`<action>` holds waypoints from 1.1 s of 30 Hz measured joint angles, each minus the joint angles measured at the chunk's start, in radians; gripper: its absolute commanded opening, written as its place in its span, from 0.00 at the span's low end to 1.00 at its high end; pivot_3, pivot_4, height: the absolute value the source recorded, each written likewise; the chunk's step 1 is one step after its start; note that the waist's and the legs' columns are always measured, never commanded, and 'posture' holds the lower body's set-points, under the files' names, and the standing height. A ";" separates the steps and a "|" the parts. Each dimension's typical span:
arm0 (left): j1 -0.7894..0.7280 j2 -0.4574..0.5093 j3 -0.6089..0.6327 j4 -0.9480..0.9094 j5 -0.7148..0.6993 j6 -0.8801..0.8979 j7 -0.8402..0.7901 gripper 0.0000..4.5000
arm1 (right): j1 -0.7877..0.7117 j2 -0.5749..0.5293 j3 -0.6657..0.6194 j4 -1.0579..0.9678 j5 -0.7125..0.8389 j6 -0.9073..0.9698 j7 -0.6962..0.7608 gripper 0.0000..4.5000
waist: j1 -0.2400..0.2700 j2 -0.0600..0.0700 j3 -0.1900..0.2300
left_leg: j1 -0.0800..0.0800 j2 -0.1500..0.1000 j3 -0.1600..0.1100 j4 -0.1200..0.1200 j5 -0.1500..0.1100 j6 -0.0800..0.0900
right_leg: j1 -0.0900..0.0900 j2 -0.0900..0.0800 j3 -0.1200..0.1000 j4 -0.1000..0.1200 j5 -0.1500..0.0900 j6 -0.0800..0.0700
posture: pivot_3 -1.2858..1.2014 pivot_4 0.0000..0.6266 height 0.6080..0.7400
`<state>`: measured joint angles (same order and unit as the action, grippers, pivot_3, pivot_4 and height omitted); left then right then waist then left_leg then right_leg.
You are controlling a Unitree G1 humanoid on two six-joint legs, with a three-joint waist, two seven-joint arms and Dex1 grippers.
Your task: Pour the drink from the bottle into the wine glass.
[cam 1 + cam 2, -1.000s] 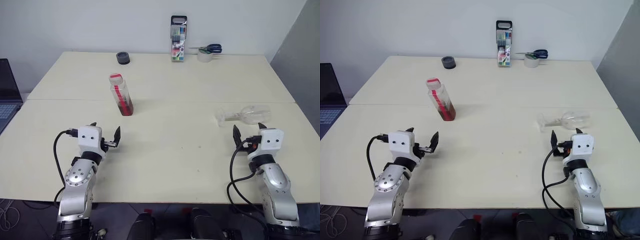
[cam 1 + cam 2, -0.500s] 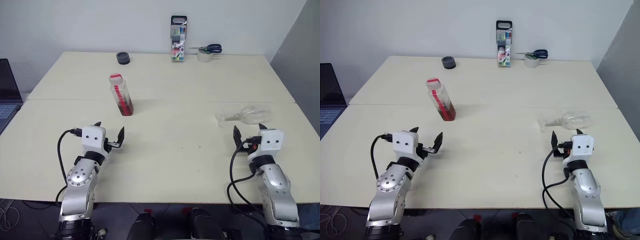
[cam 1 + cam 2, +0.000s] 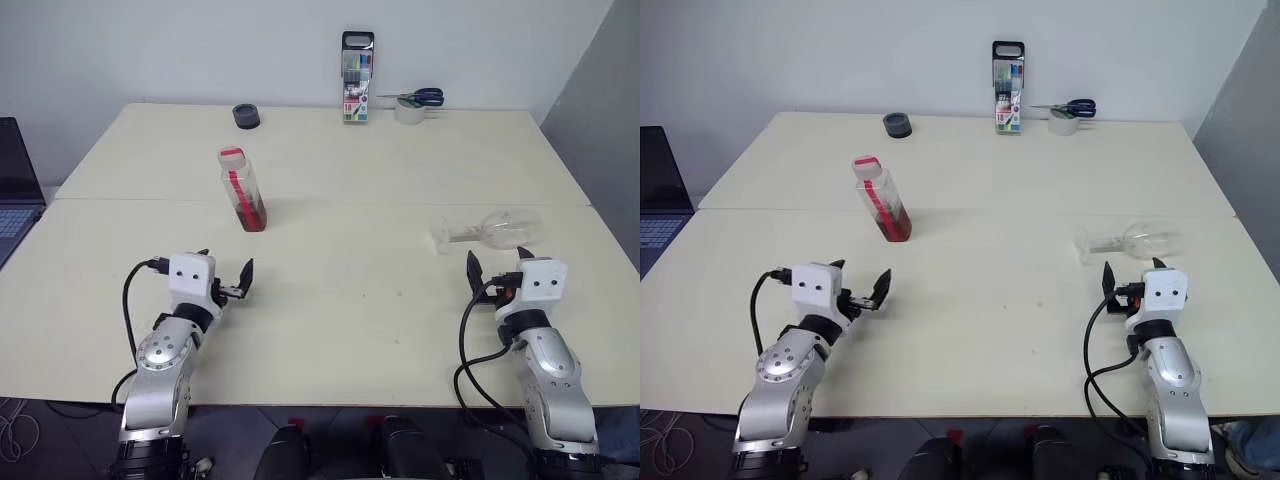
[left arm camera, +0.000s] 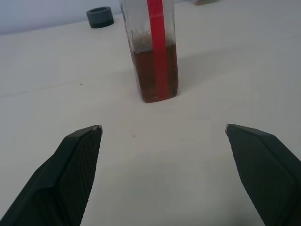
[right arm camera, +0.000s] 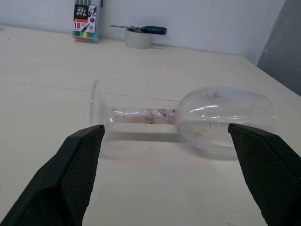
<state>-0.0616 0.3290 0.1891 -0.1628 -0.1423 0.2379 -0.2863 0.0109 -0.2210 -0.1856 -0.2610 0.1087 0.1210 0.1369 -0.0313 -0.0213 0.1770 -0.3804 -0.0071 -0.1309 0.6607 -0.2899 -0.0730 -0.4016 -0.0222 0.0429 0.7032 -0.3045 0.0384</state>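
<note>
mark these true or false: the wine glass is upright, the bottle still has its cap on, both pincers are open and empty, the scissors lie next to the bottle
1. The wine glass stands upright. False: it lies on its side on the table, ahead of the right pincer.
2. The bottle has its red cap on. True.
3. Both pincers are open and empty. True: the left pincer holds nothing either.
4. The scissors lie next to the bottle. False: they rest on a tape roll at the table's far edge, beside the marker-pen case.
</note>
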 measured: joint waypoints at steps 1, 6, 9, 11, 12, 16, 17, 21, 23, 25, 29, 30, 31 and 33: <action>-0.004 0.003 -0.004 0.000 0.001 0.004 -0.003 1.00 | 0.000 0.000 0.000 0.000 0.000 0.000 0.001 1.00 | 0.000 0.000 0.000 | 0.000 0.000 0.000 0.000 0.000 0.000 | 0.000 0.000 0.000 0.000 0.000 0.000 | 0.52 0.24 1.00; -0.017 0.005 -0.009 0.000 -0.014 0.008 -0.030 1.00 | 0.000 -0.031 0.013 -0.012 0.030 0.013 0.061 1.00 | 0.000 0.000 0.000 | 0.000 0.000 0.000 0.000 0.000 0.000 | 0.000 0.000 0.000 0.000 0.000 0.000 | 0.52 0.24 1.00; -0.046 -0.001 -0.012 0.004 -0.011 0.010 -0.025 1.00 | -0.011 -0.095 0.054 -0.092 0.117 0.090 0.175 1.00 | 0.000 0.000 0.000 | 0.000 0.000 0.000 0.001 0.000 0.000 | 0.001 0.000 0.000 0.000 0.000 0.000 | 0.52 0.24 1.00; -0.085 -0.008 -0.021 0.009 -0.003 0.016 -0.002 1.00 | -0.038 -0.141 0.079 -0.150 0.185 0.157 0.250 1.00 | 0.000 0.000 0.000 | 0.001 0.000 -0.001 0.001 0.000 0.000 | 0.003 0.000 -0.001 0.000 0.000 0.000 | 0.52 0.24 1.00; -0.111 -0.020 -0.024 0.015 0.004 0.021 0.019 1.00 | -0.055 -0.176 0.096 -0.188 0.230 0.204 0.293 1.00 | 0.001 0.000 0.000 | 0.002 0.000 -0.002 0.001 0.000 0.000 | 0.004 0.000 -0.002 -0.001 0.000 0.000 | 0.52 0.24 1.00; -0.171 -0.055 -0.030 0.036 0.021 0.046 0.083 1.00 | -0.118 -0.266 0.124 -0.281 0.373 0.360 0.396 1.00 | 0.001 0.000 0.000 | 0.008 -0.001 -0.003 -0.001 0.000 0.001 | 0.014 0.000 -0.003 -0.007 0.000 0.000 | 0.52 0.24 1.00; -0.186 -0.065 -0.030 0.045 0.029 0.055 0.104 1.00 | -0.131 -0.300 0.134 -0.299 0.404 0.397 0.430 1.00 | 0.002 0.000 0.000 | 0.008 -0.001 -0.003 0.000 -0.001 0.001 | 0.014 0.000 -0.003 -0.008 0.000 0.001 | 0.52 0.24 1.00; -0.224 -0.097 -0.030 0.056 0.034 0.083 0.157 1.00 | -0.163 -0.353 0.153 -0.324 0.465 0.469 0.493 1.00 | 0.002 0.000 0.001 | 0.008 -0.001 -0.003 0.000 -0.001 0.001 | 0.014 0.000 -0.003 -0.009 0.001 0.002 | 0.52 0.24 1.00; -0.239 -0.100 -0.027 0.062 0.034 0.090 0.174 1.00 | -0.180 -0.354 0.153 -0.319 0.465 0.480 0.495 1.00 | 0.001 0.000 0.001 | 0.008 0.000 -0.002 0.000 0.000 0.001 | 0.014 0.000 -0.003 -0.008 0.001 0.002 | 0.52 0.24 1.00; -0.264 -0.101 -0.026 0.082 0.034 0.098 0.187 1.00 | -0.202 -0.354 0.153 -0.311 0.465 0.481 0.495 1.00 | 0.002 0.000 0.001 | 0.008 -0.001 -0.003 0.000 0.000 0.001 | 0.014 0.000 -0.003 -0.008 0.001 0.002 | 0.52 0.24 1.00; -0.313 -0.096 -0.025 0.133 0.038 0.104 0.197 1.00 | -0.227 -0.350 0.165 -0.300 0.464 0.481 0.497 1.00 | 0.002 0.000 0.001 | 0.008 -0.001 -0.003 0.000 0.000 0.001 | 0.014 0.000 -0.003 -0.008 0.001 0.002 | 0.52 0.24 1.00; -0.331 -0.094 -0.025 0.146 0.040 0.105 0.201 1.00 | -0.231 -0.348 0.172 -0.300 0.464 0.481 0.500 1.00 | 0.002 0.000 0.001 | 0.008 -0.001 -0.003 0.000 0.000 0.001 | 0.014 0.000 -0.003 -0.008 0.001 0.002 | 0.52 0.24 1.00; -0.345 -0.092 -0.026 0.158 0.044 0.105 0.205 1.00 | -0.234 -0.347 0.178 -0.300 0.464 0.481 0.502 1.00 | 0.002 0.000 0.001 | 0.008 -0.001 -0.003 0.000 0.000 0.000 | 0.014 0.000 -0.003 -0.008 0.001 0.002 | 0.52 0.24 1.00; -0.378 -0.081 -0.026 0.191 0.051 0.105 0.209 1.00 | -0.249 -0.347 0.188 -0.300 0.464 0.485 0.511 1.00 | 0.002 0.000 0.001 | 0.008 -0.001 -0.002 0.000 0.000 0.000 | 0.014 0.000 -0.003 -0.008 0.001 0.002 | 0.52 0.24 1.00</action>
<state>-0.4393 0.2476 0.1632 0.0280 -0.0914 0.3433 -0.0772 -0.2379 -0.5680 0.0023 -0.5606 0.5730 0.6060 0.6476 -0.0295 -0.0216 0.1777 -0.3723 -0.0078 -0.1332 0.6606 -0.2902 -0.0726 -0.3874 -0.0222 0.0402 0.6948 -0.3036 0.0404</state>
